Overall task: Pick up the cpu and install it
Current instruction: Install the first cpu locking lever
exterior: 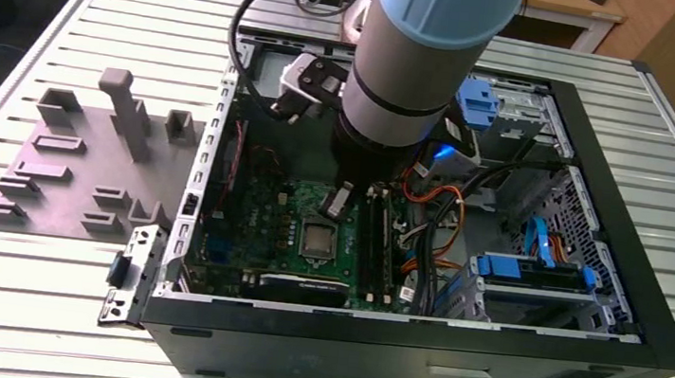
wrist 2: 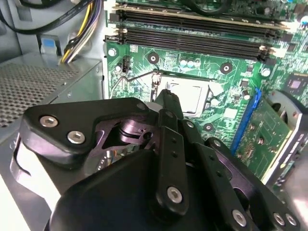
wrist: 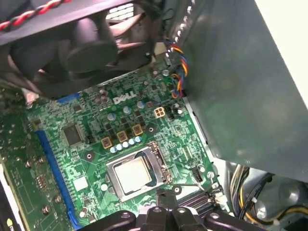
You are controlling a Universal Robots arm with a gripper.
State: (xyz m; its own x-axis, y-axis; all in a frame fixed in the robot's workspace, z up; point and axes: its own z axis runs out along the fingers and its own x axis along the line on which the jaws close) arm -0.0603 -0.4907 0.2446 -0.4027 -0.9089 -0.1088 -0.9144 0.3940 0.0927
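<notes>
The cpu (wrist: 131, 174) is a small square chip with a pale tan-silver top. It lies flat inside the silver socket frame (wrist: 111, 168) on the green motherboard (wrist: 86, 159). In the second wrist view the cpu (wrist 2: 191, 95) shows just past the black fingertips. My gripper (exterior: 336, 198) hangs inside the open computer case, slightly above and behind the socket (exterior: 317, 236). In both wrist views the fingers of the gripper (wrist 2: 166, 96) (wrist: 166, 192) come together in one narrow tip with nothing between them, close beside the socket's edge.
The black case (exterior: 424, 328) lies open on a slatted metal table. Memory slots (exterior: 373, 241) run beside the socket, a black fan (wrist: 91, 48) sits to the left of it, and an expansion card (exterior: 295, 287) lies in front. Cables (exterior: 432, 200) and blue drive bays (exterior: 532, 273) fill the exterior view's right. A grey fixture plate (exterior: 73, 168) lies at its left.
</notes>
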